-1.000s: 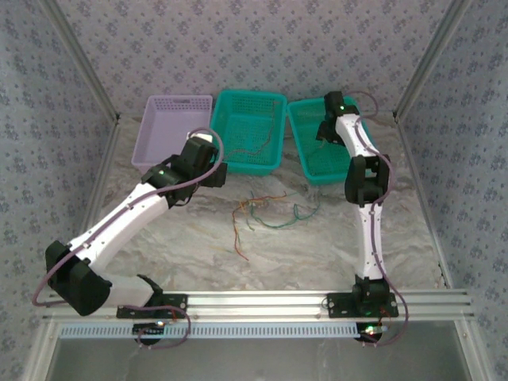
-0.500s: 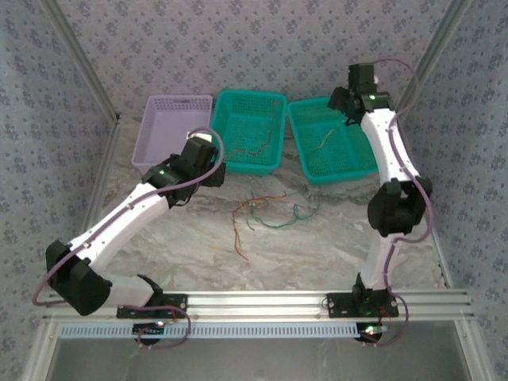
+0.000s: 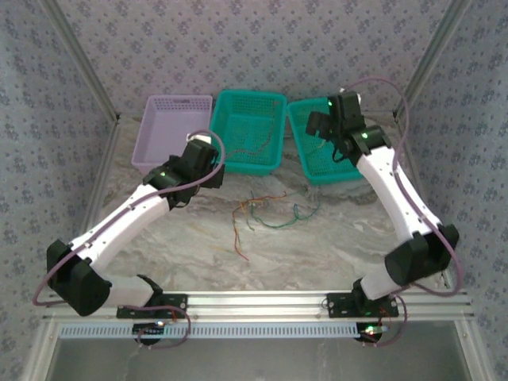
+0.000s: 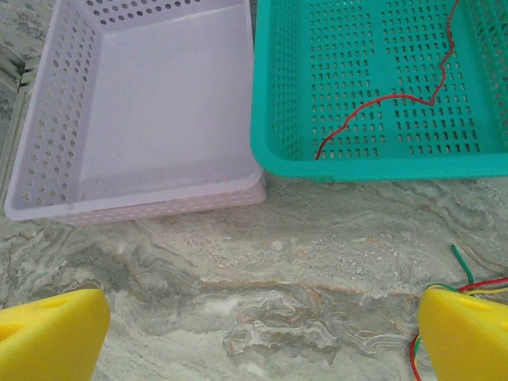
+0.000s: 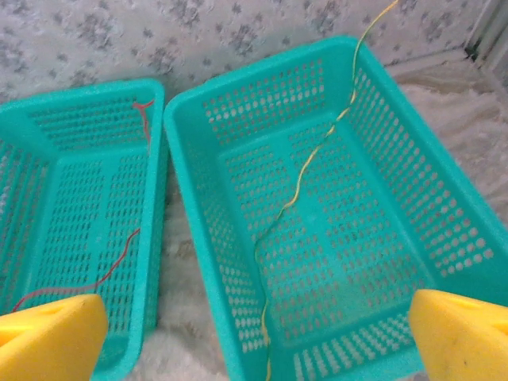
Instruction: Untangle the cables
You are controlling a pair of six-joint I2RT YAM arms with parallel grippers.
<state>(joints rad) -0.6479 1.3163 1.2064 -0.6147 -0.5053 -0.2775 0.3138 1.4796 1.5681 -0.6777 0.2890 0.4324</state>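
A loose tangle of thin cables in orange, red and green lies on the marble table in front of the baskets; its red, green and yellow ends show beside my left gripper's right finger. One red cable lies in the middle teal basket. A yellow cable runs lengthwise through the right teal basket. My left gripper is open over bare table in front of the lavender and middle baskets. My right gripper is open above the right basket, nothing between its yellow fingers.
A lavender basket stands at the back left with nothing in it. The three baskets sit side by side against the patterned back wall. Metal frame posts rise on both sides, and a rail runs along the near edge.
The right arm lifted to the back, then came down leftward over the right basket, elbow swinging out right, and its jaws widened. The left arm and the tangle have not moved.
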